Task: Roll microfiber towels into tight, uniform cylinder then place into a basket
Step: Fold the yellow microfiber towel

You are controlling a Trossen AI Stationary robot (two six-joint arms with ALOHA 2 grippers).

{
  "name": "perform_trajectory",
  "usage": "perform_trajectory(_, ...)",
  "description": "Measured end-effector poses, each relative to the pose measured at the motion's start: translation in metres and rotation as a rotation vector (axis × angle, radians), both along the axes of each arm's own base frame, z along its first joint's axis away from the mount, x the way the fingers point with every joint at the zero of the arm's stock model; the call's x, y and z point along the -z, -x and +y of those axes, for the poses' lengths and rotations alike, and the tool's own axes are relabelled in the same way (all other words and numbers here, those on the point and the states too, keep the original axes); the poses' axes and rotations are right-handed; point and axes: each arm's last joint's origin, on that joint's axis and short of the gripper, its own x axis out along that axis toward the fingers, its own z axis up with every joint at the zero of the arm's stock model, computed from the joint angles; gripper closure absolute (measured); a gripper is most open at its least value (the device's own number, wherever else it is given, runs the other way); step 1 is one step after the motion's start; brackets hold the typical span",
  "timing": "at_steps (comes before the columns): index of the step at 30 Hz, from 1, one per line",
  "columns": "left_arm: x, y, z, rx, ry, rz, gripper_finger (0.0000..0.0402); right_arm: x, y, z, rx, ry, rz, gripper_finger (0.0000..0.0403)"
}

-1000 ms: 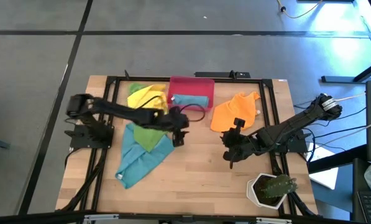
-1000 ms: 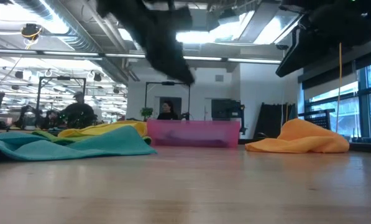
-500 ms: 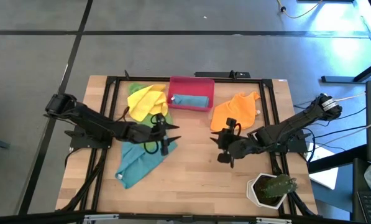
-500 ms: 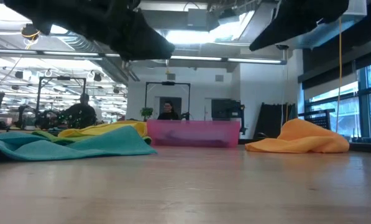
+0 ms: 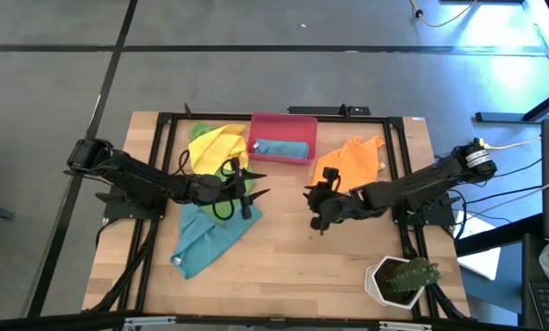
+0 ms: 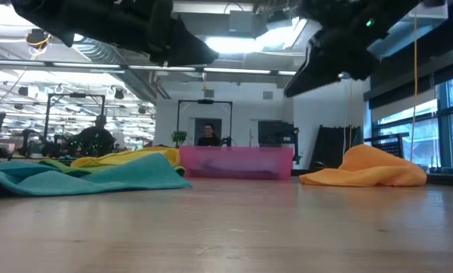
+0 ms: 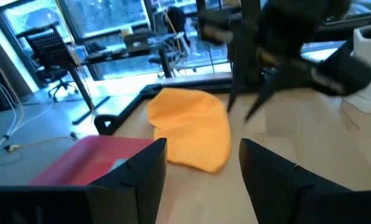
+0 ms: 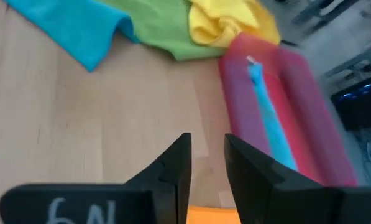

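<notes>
Bright ceiling lights and window glare backlight the low view; both wrist views are motion-blurred.

**Four cameras, one shared landmark**

One camera looks straight down on the whole table. One sits at tabletop height, facing the room. Each wrist camera peers closely past its own fingers. All four see the shallow red-pink plastic basket (image 5: 282,138) (image 6: 236,161) (image 7: 98,163) (image 8: 278,118).
</notes>
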Motion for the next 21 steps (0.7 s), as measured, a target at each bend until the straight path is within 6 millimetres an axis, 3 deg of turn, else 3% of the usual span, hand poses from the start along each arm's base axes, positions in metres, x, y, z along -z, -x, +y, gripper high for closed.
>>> perform_trajectory(5, -0.011, -0.001, -0.002, -0.044, -0.041, -0.083, 0.021, 0.012, -0.007, -0.003, -0.078, -0.131, 0.061, 0.0305)
perform_trajectory(9, -0.027, 0.0, -0.016, -0.145, -0.038, -0.106, 0.021, 0.012, -0.006, -0.002, -0.065, -0.186, 0.054, 0.0305)
perform_trajectory(16, -0.044, 0.02, -0.053, -0.481, -0.037, 0.066, 0.021, 0.003, 0.005, 0.019, -0.082, -0.262, 0.011, 0.0305)
perform_trajectory(21, -0.034, 0.037, -0.053, -0.496, 0.067, 0.216, 0.021, -0.003, 0.005, 0.031, -0.13, -0.279, -0.049, 0.0305)
